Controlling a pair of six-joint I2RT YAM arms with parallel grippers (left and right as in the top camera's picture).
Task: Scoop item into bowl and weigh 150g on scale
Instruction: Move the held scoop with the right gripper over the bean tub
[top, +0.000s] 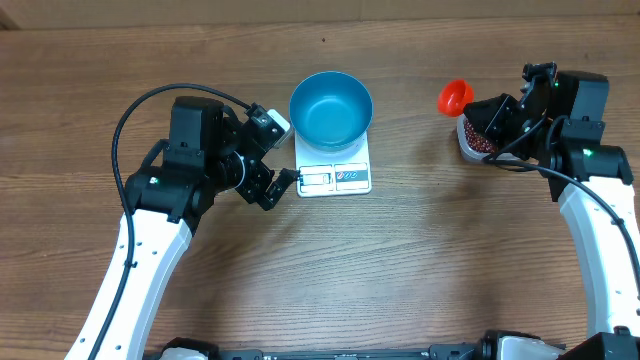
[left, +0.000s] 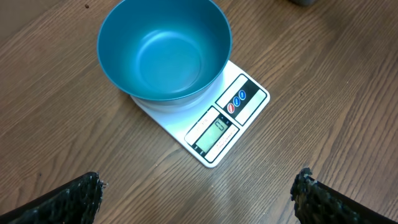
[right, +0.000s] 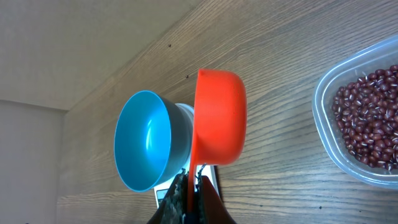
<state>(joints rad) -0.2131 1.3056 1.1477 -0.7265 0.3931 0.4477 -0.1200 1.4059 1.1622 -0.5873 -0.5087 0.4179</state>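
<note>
Now L claw (left: 196, 190) wide open by scale (top: 335, 178) + bowl (top: 331, 108); R claw (right: 189, 190) clamped on orange scoop (right: 217, 118) near beans (right: 367, 118).

The right gripper (right: 193, 200) sits at the bottom edge, its jaws closed on the thin handle of an orange scoop (right: 217, 118). The scoop's cup shows its outer side, so its inside cannot be seen. Just beyond it to the left, the blue bowl (right: 146, 140) is empty, with a sliver of the white scale (right: 160, 194) beneath. At the right edge, well apart on the wooden surface (right: 280, 50), a clear tub (right: 323, 127) holds dark red beans (right: 367, 124).
</note>
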